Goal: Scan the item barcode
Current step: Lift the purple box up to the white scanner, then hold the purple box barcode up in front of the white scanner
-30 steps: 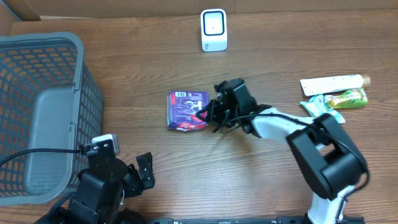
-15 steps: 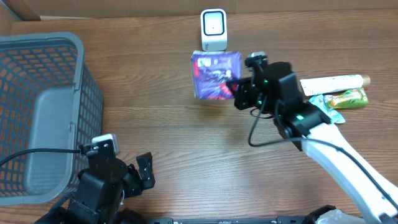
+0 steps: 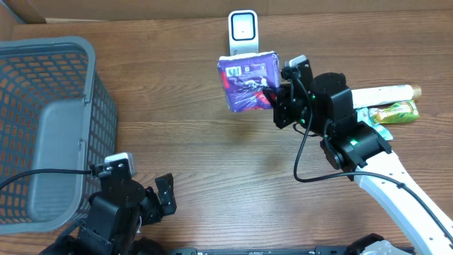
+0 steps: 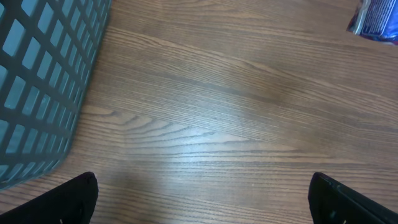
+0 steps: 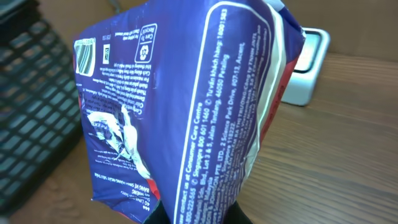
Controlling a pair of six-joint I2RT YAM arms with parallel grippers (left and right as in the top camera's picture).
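Step in hand: showing the item to the scanner. R claw (image 3: 269, 96) pinches the purple packet (image 3: 245, 85) by its right edge, held up off the worktop (image 3: 212, 156), just in front of the white scanner (image 3: 243, 30) at the far edge, middle. In the wrist view the barcode (image 5: 84, 58) sits near the packet's top corner on the camera-side face, w/ the scanner behind, so prob. not facing the window yet. Next move, I'd judge: turn wrist so barcode meets scanner front, then hold close + steady. L claw (image 4: 202, 202) is spread wide, empty, near the front-left corner by the basket (image 3: 49, 44).
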